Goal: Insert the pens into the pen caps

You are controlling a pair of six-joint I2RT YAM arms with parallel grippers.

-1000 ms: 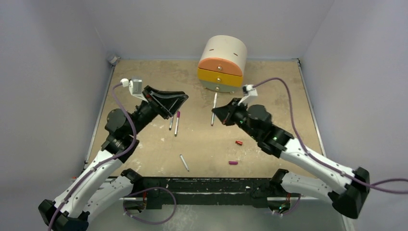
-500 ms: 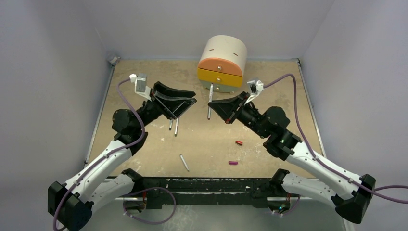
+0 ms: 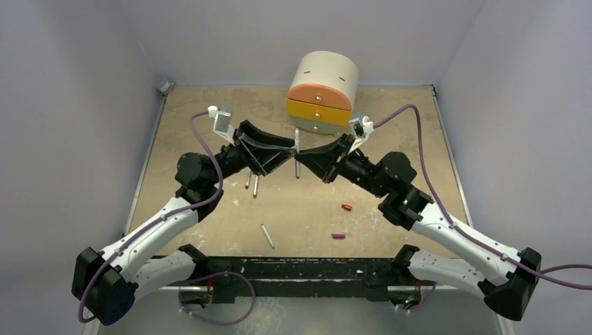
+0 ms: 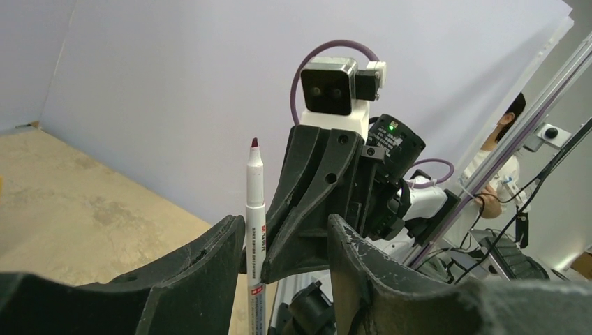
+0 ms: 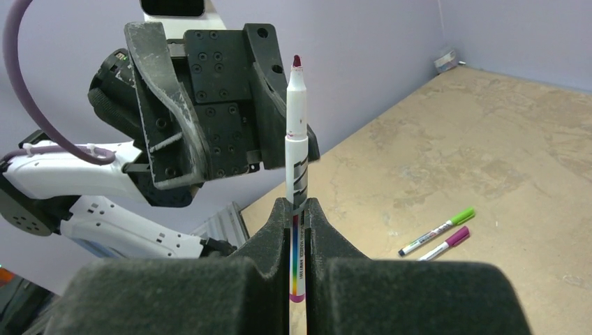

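The right gripper [image 5: 298,209] jaws clamp a pen [image 5: 297,132] upright, tip up, above the tabletop [image 3: 405,132]. The left gripper [image 4: 283,227] jaws stand wide just beside it. If they close off-centre, the pen may tilt or slip.

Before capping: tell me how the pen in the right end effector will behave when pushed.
The pen looks stiff: its barrel stands straight above the right end effector. Gripped near the middle, it may pivot if pushed at the tip. Round barrel; likely rolls if dropped.
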